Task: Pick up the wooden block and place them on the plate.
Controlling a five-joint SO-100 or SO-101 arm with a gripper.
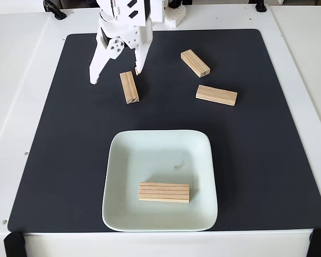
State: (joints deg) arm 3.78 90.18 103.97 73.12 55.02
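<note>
1. Black matting point(69, 160) covered most of the white table point(21, 80) in the fixed view.
2. The pale plate point(198, 160) sat near the front edge, one wooden block point(163, 192) already lying in it.
3. The white gripper point(116, 75) hung at the mat's far side, its fingers spread apart and holding nothing.
4. Three blocks lay loose on the mat: one point(129, 87) just beside the fingertips, two point(195, 63) point(216, 95) further right.
5. Each bar looked light, rigid and unlikely to slip; pinching the nearest across its narrow width, mid-length, seemed the safest hold.
</note>
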